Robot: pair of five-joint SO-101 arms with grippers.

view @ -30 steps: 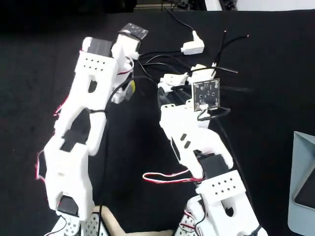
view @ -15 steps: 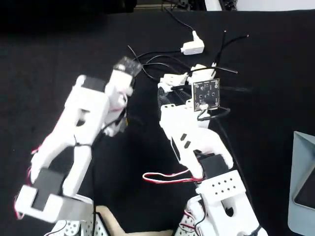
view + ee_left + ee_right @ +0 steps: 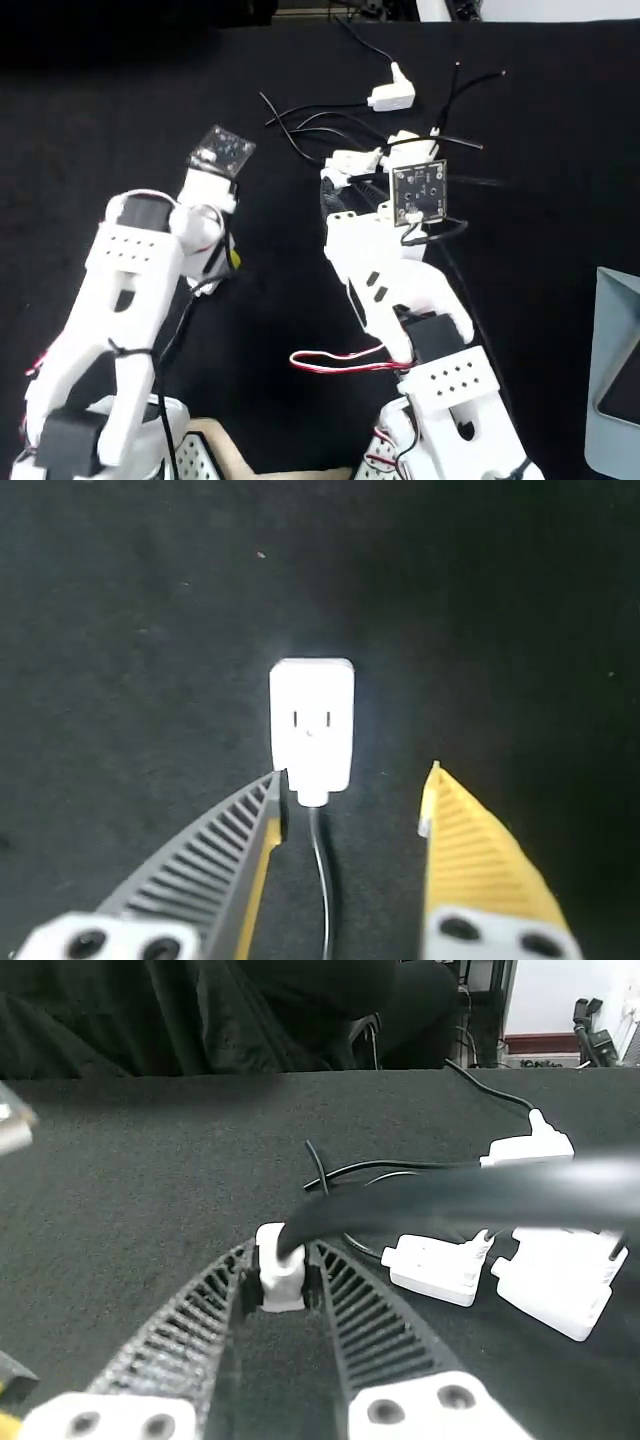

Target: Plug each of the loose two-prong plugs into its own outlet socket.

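High view: on the black tabletop [image 3: 560,150], white adapter pieces [image 3: 358,160] and thin black cords [image 3: 310,125] lie clustered just beyond the right arm [image 3: 400,290]. The left arm [image 3: 130,290] stands apart from them. A grey tray [image 3: 612,380] is cut off by the edge, and I cannot tell what it contains.

Left wrist view: the left gripper [image 3: 356,778] has its fingers spread. A white outlet socket [image 3: 312,720] lies face up just past them, its lead [image 3: 320,870] running back between them.

Right wrist view: the right gripper [image 3: 282,1272] has its fingers pinching a white plug [image 3: 278,1260], whose thick cable [image 3: 450,1195] trails sideways. Dark drapes [image 3: 200,1010] hang behind the tabletop.
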